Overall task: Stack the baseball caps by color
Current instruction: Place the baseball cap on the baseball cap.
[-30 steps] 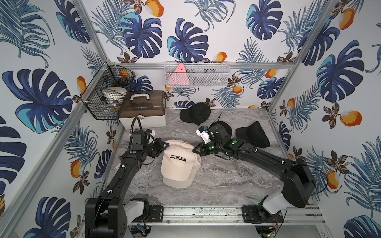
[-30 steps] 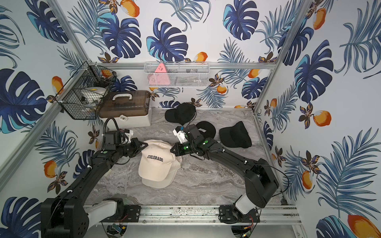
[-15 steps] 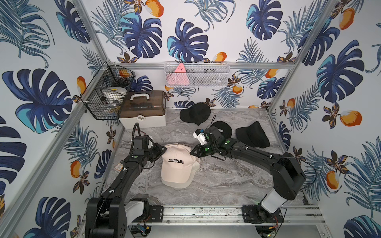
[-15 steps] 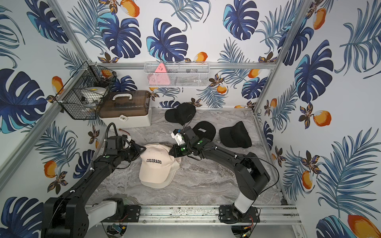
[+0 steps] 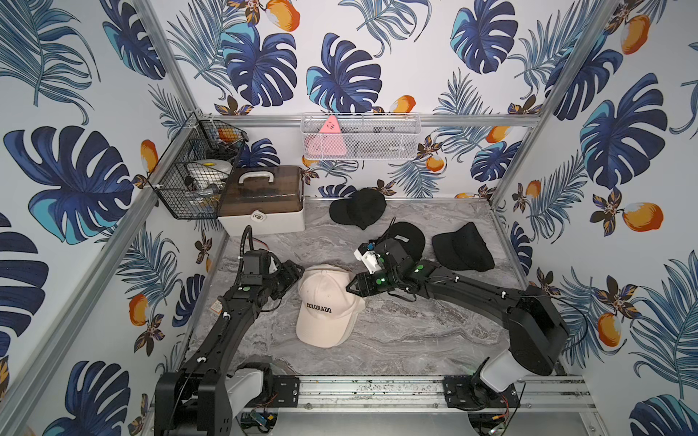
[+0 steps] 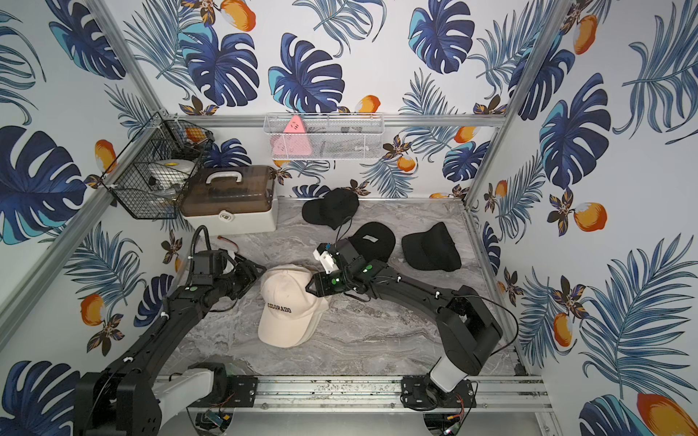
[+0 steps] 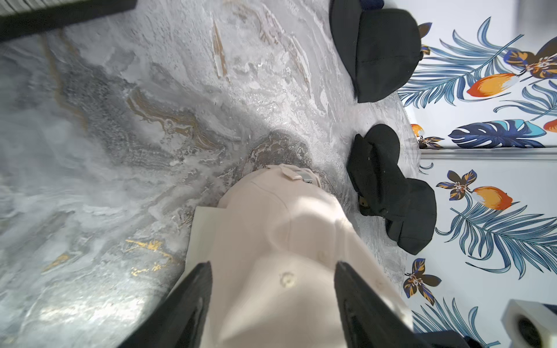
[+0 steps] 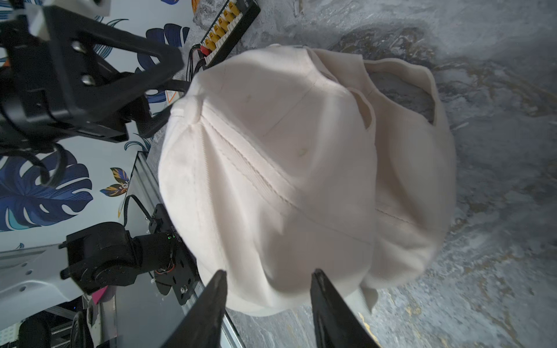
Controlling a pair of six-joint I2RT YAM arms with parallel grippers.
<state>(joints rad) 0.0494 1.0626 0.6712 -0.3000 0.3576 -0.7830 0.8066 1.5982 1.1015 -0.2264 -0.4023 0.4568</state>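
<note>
Right wrist view is showing the right gripper (image 8: pixel 267 272) with jaws apart, gripping nothing, at the 2 o'clock edge of the pile of soft cream fabric brimmed caps (image 8: pixel 271 168). The left gripper (image 5: pixel 296 278) is sitting open at its 10 o'clock edge. The pile is resting mid-way on the grey marbled table (image 5: pixel 415 339), so cream stacking is looking finished. Soft black caps are lying apart: rear black cap (image 5: pixel 359 207) at 12 o'clock, labelled black cap (image 5: pixel 413 243) at 1, outer black cap (image 5: pixel 462 247) at 2. Next, an arm is needing to lift clear and pinch one black crown.
</note>
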